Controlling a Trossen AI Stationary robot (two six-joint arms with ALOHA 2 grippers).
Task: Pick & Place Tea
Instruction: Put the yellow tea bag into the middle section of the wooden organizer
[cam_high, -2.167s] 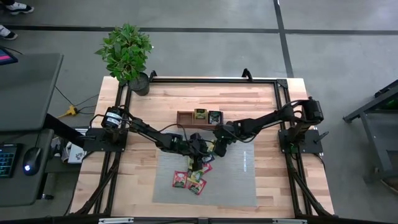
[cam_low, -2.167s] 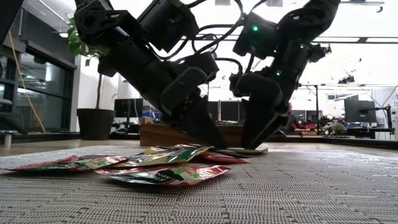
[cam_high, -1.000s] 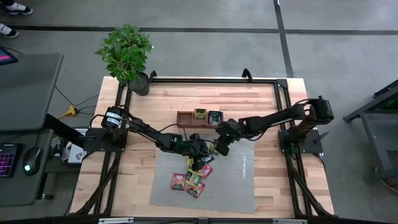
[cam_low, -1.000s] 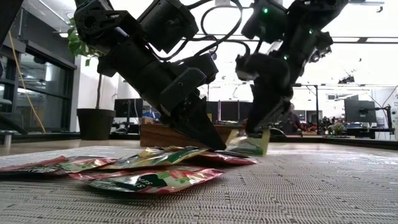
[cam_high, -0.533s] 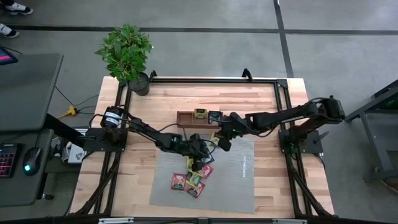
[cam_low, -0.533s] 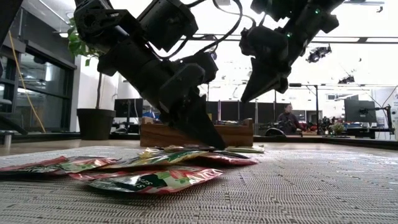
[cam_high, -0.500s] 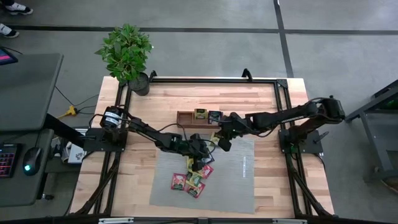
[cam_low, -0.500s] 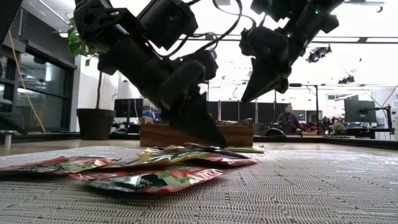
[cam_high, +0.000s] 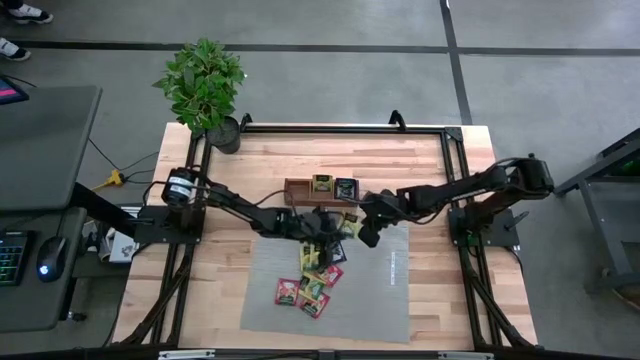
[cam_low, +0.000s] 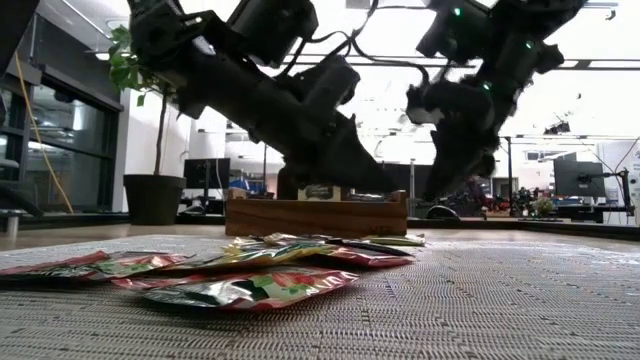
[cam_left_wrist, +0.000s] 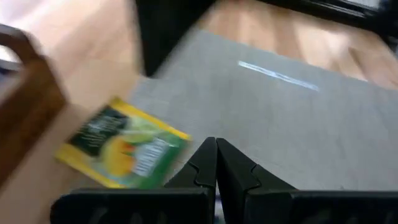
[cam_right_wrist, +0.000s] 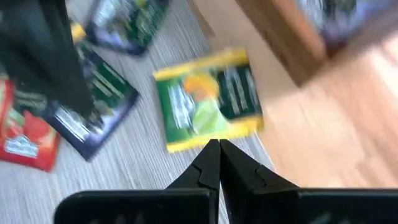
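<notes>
High view: tea (cam_high: 312, 284) on mat (cam_high: 380, 295).

Yellow-green sachet (cam_right_wrist: 208, 107) — red sachets (cam_high: 289, 291) — on grey ribbed mat (cam_high: 380, 300).

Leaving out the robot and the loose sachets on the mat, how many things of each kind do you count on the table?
Wooden tray: 1
Tea sachets in the tray: 2
Grey mat: 1
Potted plant: 1
Total: 5
</notes>
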